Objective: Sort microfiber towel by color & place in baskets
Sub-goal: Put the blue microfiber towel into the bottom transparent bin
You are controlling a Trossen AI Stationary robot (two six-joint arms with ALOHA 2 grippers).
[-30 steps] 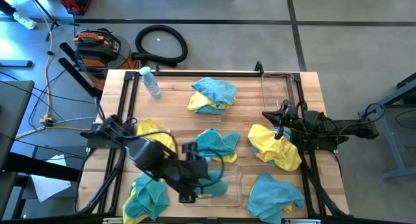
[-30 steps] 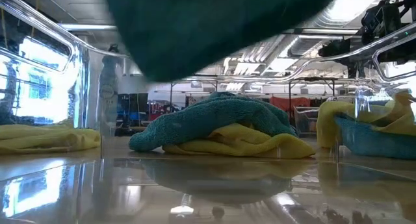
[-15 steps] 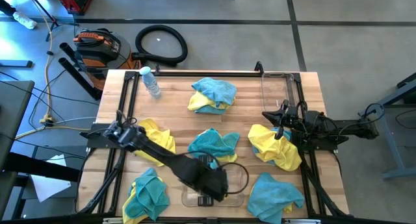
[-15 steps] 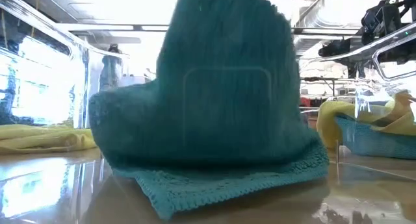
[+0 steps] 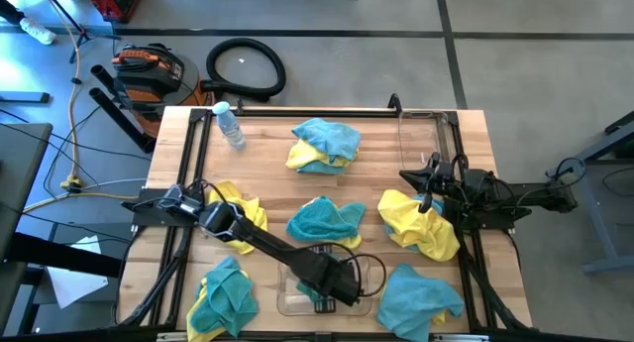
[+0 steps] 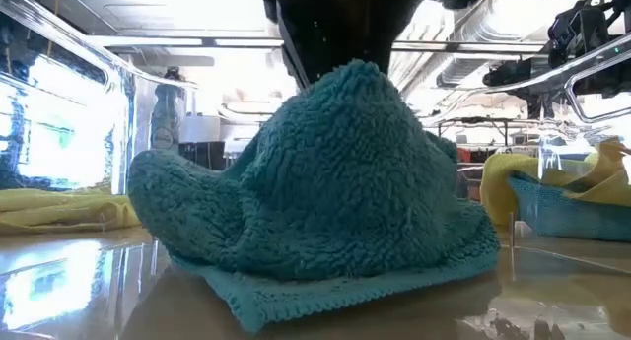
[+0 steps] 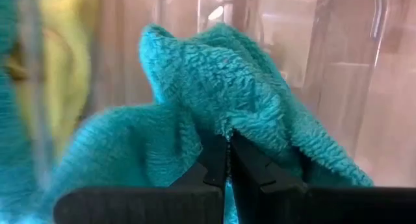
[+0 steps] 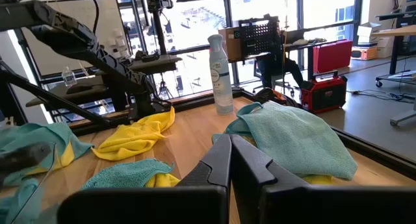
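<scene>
My left gripper (image 5: 337, 283) reaches down into the clear basket (image 5: 287, 304) at the table's near edge and is shut on a teal microfiber towel (image 6: 325, 212). The towel's lower part lies heaped on the basket's floor. My right gripper (image 8: 229, 152) waits shut and bare at the table's right side (image 5: 411, 178). A second clear basket (image 5: 421, 139) stands at the far right. Other towels lie loose on the table: a teal-and-yellow pile (image 5: 324, 144), a yellow one (image 5: 238, 208), a teal one (image 5: 325, 221), a yellow one (image 5: 421, 223). My left gripper pinches a bunched fold at the top of the teal towel (image 7: 224, 130) between its two fingers, coming from above and pointing down. The cloth rises to a peak (image 6: 355, 74) under the fingers. Its spread lower edge (image 6: 345, 291) rests on the basket's floor.
A clear water bottle (image 5: 230, 124) stands at the far left. More towels lie at the near corners: teal with yellow (image 5: 223, 297) and teal (image 5: 421, 297). A black frame (image 5: 297, 112) runs along the table's far and side edges.
My left gripper has come down and gone toward the table's right edge, into the near basket, staying shut on the teal towel. The towel hung clear in the air; now its lower part lies heaped on the basket's floor.
</scene>
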